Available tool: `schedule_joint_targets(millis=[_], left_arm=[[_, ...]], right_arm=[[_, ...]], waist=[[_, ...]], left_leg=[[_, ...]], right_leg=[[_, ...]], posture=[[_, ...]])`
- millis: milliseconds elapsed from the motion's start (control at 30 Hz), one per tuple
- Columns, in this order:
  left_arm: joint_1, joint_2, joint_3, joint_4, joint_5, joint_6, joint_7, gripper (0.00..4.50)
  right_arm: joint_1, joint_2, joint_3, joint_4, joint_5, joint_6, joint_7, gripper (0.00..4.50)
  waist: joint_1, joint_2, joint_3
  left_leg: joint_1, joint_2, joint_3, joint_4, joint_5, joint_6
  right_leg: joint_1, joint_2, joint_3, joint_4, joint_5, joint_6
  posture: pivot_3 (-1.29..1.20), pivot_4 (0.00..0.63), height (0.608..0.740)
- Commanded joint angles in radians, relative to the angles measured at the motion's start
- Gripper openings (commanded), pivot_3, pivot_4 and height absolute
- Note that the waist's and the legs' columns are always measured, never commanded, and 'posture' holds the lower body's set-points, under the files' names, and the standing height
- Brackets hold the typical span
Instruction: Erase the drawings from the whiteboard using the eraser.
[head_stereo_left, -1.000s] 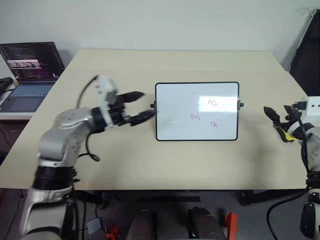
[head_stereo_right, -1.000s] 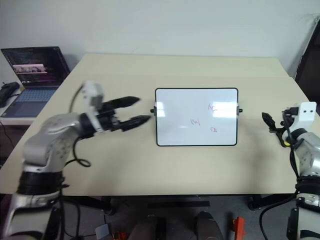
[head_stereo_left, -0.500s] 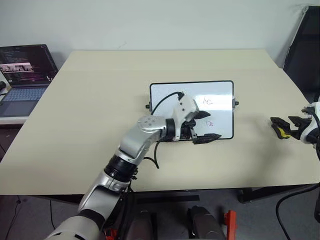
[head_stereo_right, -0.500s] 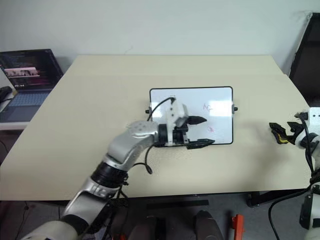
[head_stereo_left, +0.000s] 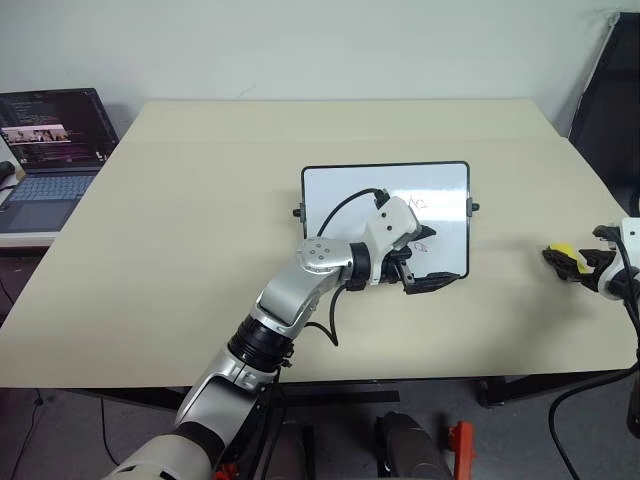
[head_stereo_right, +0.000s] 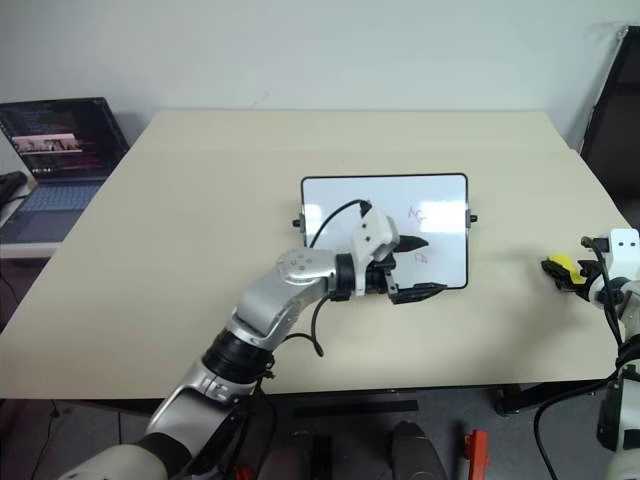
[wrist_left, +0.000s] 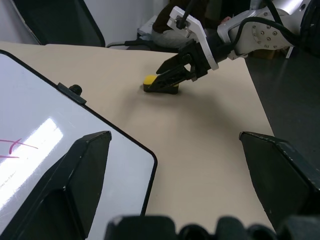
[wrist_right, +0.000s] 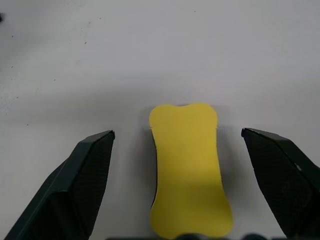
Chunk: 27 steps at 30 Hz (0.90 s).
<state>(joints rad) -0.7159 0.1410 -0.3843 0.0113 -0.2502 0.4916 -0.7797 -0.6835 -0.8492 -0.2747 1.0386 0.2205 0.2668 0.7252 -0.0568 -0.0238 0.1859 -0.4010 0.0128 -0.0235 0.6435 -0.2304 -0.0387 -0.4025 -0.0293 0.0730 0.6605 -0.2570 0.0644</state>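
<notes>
The whiteboard (head_stereo_left: 340, 200) stands in the middle of the table, with small red drawings (head_stereo_left: 418, 203) on its right half. My left gripper (head_stereo_left: 435, 260) reaches in from the left and hangs open in front of the board's lower right corner (wrist_left: 75, 150), nothing between its fingers. The yellow eraser (head_stereo_left: 562, 251) lies on the table to the right of the board. My right gripper (wrist_right: 177, 132) is open and straddles the eraser (wrist_right: 190, 165), one finger (wrist_right: 90, 175) on each side with a gap to it. The left wrist view also shows the eraser (wrist_left: 150, 80) and my right gripper (wrist_left: 175, 75).
An open laptop (head_stereo_left: 50, 140) with a lit screen stands on a side surface at the far left. The tan table (head_stereo_left: 200, 200) has bare room left of and behind the board. A dark panel (head_stereo_left: 610, 90) stands past the table's far right corner.
My left arm has swung right, from the board's left edge across it to its lower right corner. My right gripper has sunk onto the eraser's level. The camera has shifted.
</notes>
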Motion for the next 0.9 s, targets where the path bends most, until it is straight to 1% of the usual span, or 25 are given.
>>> schedule_joint_targets(millis=[33,267,300,367,467,600,633,800,900], left_arm=[[0.002,0.001,0.007,-0.039,0.006,-0.006,-0.002,4.50],[0.019,0.013,0.007,-0.044,0.020,-0.010,0.004,4.50],[0.020,0.013,0.008,-0.045,0.020,-0.010,0.004,4.50],[0.022,0.013,0.009,-0.046,0.021,-0.009,0.004,4.50],[0.022,0.014,0.009,-0.039,0.025,-0.014,0.003,4.50],[0.023,0.015,0.012,-0.033,0.030,-0.018,0.001,4.50],[0.024,0.015,0.013,-0.031,0.031,-0.020,0.000,4.50],[0.022,0.015,0.018,-0.020,0.034,-0.026,0.001,4.50],[0.020,0.021,0.027,-0.010,0.035,-0.034,0.001,4.50]], right_arm=[[-0.017,-0.025,-0.009,0.014,-0.010,-0.029,-0.004,4.46],[-0.031,-0.016,-0.008,0.042,-0.023,-0.045,-0.027,4.46],[-0.031,-0.016,-0.008,0.044,-0.025,-0.046,-0.030,4.29],[-0.031,-0.014,-0.009,0.049,-0.027,-0.049,-0.035,3.91],[-0.032,-0.011,-0.012,0.054,-0.025,-0.053,-0.038,2.92],[-0.024,-0.005,-0.014,0.055,-0.026,-0.058,-0.042,1.47],[-0.022,-0.004,-0.014,0.053,-0.026,-0.058,-0.042,1.24],[-0.016,-0.004,-0.016,0.041,-0.023,-0.055,-0.037,1.19],[-0.005,-0.008,-0.024,-0.005,-0.009,-0.037,-0.024,1.18]], waist=[[0.000,0.000,0.000],[0.000,0.000,0.000],[0.000,0.000,0.000],[0.000,0.000,0.000],[0.000,0.000,0.000],[0.000,0.000,0.000],[0.000,0.000,0.000],[0.000,0.000,0.000],[0.000,0.000,0.000]], left_leg=[[0.000,0.000,0.000,0.000,0.000,0.000],[0.000,0.000,0.000,0.000,0.000,0.000],[0.000,0.000,0.000,0.000,0.000,0.000],[0.000,0.000,0.000,0.000,0.000,0.000],[0.000,0.000,0.000,0.000,0.000,0.000],[0.000,0.000,0.000,0.000,0.000,0.000],[0.000,0.000,0.000,0.000,0.000,0.000],[0.000,0.000,0.000,0.000,0.000,0.000],[0.000,0.000,0.000,0.000,0.000,0.000]], right_leg=[[0.000,0.000,0.000,0.000,0.000,0.000],[0.000,0.000,0.000,0.000,0.000,0.000],[0.000,0.000,0.000,0.000,0.000,0.000],[0.000,0.000,0.000,0.000,0.000,0.000],[0.000,0.000,0.000,0.000,0.000,0.000],[0.000,0.000,0.000,0.000,0.000,0.000],[0.000,0.000,0.000,0.000,0.000,0.000],[0.000,0.000,0.000,0.000,0.000,0.000],[0.000,0.000,0.000,0.000,0.000,0.000]], posture=[[0.00,0.150,0.740],[0.00,0.150,0.740],[0.00,0.150,0.740],[0.00,0.150,0.740],[0.00,0.150,0.740],[0.00,0.150,0.740],[0.00,0.150,0.740],[0.00,0.150,0.740],[0.00,0.150,0.740]])
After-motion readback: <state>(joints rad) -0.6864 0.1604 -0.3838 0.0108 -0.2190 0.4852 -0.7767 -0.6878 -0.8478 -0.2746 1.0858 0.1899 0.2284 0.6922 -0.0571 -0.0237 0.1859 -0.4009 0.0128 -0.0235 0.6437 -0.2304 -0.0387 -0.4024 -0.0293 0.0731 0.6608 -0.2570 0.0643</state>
